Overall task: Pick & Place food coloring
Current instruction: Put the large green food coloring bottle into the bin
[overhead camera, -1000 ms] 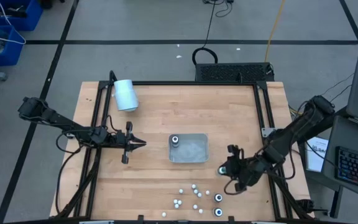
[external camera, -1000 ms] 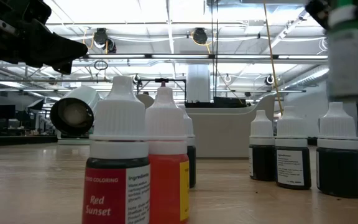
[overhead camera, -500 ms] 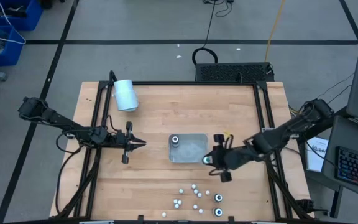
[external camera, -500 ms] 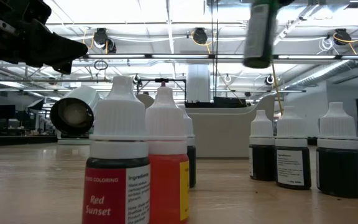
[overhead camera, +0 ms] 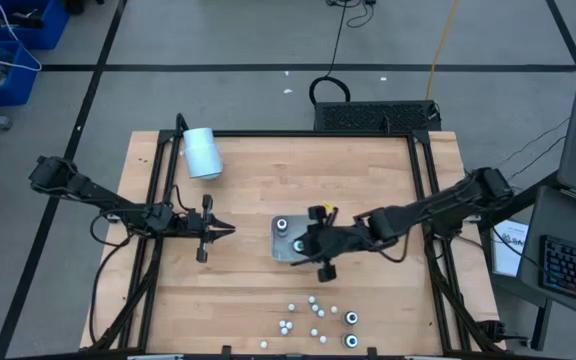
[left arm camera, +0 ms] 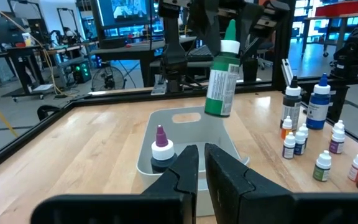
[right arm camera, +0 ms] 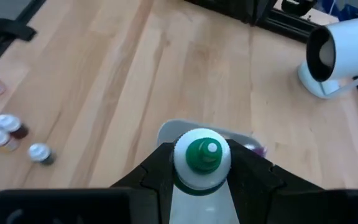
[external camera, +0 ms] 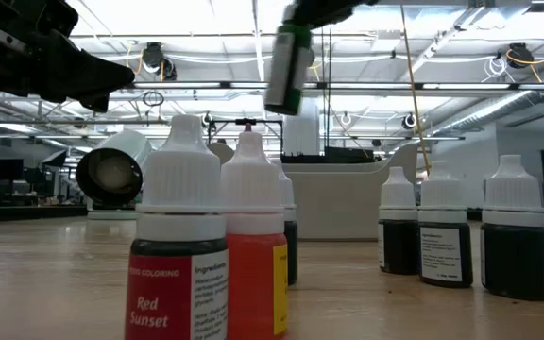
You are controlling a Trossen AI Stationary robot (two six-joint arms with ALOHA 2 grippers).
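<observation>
My right gripper point(overhead camera: 306, 241) hangs over the grey tray point(overhead camera: 282, 250), shut on a green food coloring bottle point(left arm camera: 221, 79) with a white cap and green tip. The low view shows that bottle point(external camera: 287, 68) high and tilted. A purple-tipped bottle point(left arm camera: 160, 149) stands upright on its base inside the tray. Several more small bottles point(overhead camera: 318, 318) stand on the wood near the table's front edge. My left gripper point(overhead camera: 224, 231) waits shut, level, left of the tray, touching nothing. My right gripper pinches the green bottle at its white cap and shoulder point(right arm camera: 183, 167), one finger on each side. The fingers point(right arm camera: 252, 171) come from the table's right, slanting down. The bottle hangs below them, tilted, lifted clear above the tray.
A large white cylinder point(overhead camera: 202, 153) lies at the table's far left corner. A black frame point(overhead camera: 153, 200) runs along the table's edges. In the low view, red and orange bottles point(external camera: 182, 255) stand closest, with dark ones point(external camera: 442, 241) to their right.
My right gripper has carried the green bottle from the front right of the table toward the left, rising slightly and rolling, until it hangs over the tray. The bottle stays clear of the table, now tilted.
</observation>
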